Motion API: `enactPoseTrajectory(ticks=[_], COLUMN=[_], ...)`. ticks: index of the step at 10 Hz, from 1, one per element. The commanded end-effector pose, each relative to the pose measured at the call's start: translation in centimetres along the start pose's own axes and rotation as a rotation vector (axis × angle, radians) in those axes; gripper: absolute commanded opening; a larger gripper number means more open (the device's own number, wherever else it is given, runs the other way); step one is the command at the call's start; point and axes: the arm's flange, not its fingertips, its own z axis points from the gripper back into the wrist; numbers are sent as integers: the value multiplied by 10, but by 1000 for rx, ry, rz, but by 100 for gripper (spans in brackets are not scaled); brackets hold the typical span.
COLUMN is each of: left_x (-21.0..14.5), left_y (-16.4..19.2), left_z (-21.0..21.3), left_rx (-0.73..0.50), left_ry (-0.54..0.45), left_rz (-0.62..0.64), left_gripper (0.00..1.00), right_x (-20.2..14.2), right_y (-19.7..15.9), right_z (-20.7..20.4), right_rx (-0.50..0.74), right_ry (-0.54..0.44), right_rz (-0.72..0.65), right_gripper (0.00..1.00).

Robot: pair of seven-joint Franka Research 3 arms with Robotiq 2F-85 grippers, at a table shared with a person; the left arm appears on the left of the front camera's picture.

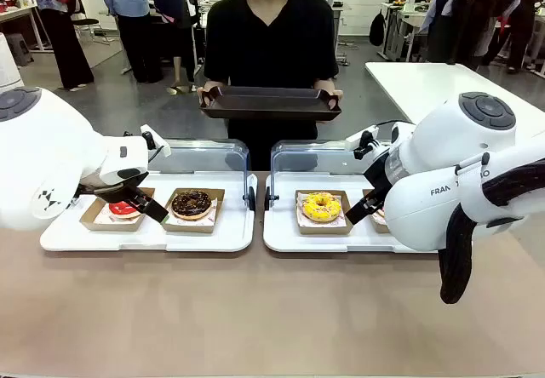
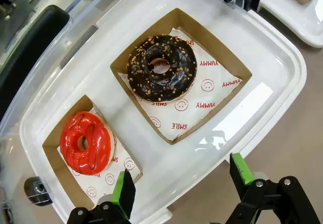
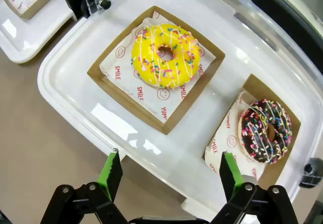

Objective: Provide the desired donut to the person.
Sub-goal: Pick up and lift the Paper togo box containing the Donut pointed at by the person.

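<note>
Tabletop tray (image 1: 281,235) holds yellow, white-drizzled, sprinkled donut (image 1: 321,205).

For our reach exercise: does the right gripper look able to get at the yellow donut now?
Probably yes: the right gripper hangs open close by, the clear lid stands raised behind, and nothing covers the yellow donut.
</note>
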Motion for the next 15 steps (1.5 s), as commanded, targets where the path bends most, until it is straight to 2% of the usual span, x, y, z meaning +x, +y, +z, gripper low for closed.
enactPoseTrajectory(ticks=[1, 15], left_x=[0, 0], left_y=[0, 0], left_z=[0, 0], left_rx=[0, 0], left_ry=[0, 0], left_rz=[0, 0], left_gripper=[100, 100], right_x=[0, 0], right_y=[0, 0], right_z=[0, 0], right_rx=[0, 0], right_ry=[0, 0], right_rz=[0, 0], right_gripper=[100, 100])
